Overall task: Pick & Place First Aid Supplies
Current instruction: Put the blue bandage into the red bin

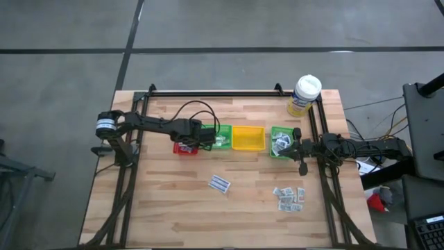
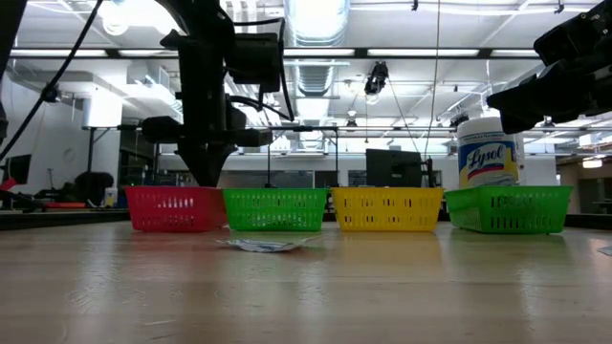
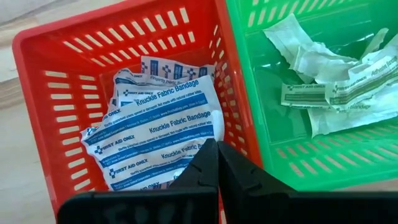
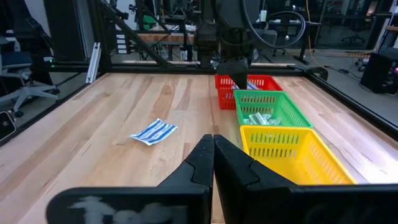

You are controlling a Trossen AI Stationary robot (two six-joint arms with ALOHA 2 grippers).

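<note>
Hanging over the red tray (image 3: 56,81), my left claw (image 3: 214,163) is pinched shut and holds a blue-printed white packet by its edge. That tray is shiny plastic with slots in its walls. Inside lie flat white paper packets (image 3: 152,134) with blue print. The green tray (image 3: 298,165) beside it holds crinkly pale strips (image 3: 339,93). My right claw (image 4: 213,155) is shut and empty, above the wooden tabletop (image 1: 166,208) by the far green tray (image 1: 279,130). One blue-striped packet (image 1: 220,183) and a bunch of small grey squares (image 1: 289,197) lie flat on the wood.

Blue-printed packets (image 3: 155,134) piled in red tray (image 3: 43,74); others loose on table
</note>
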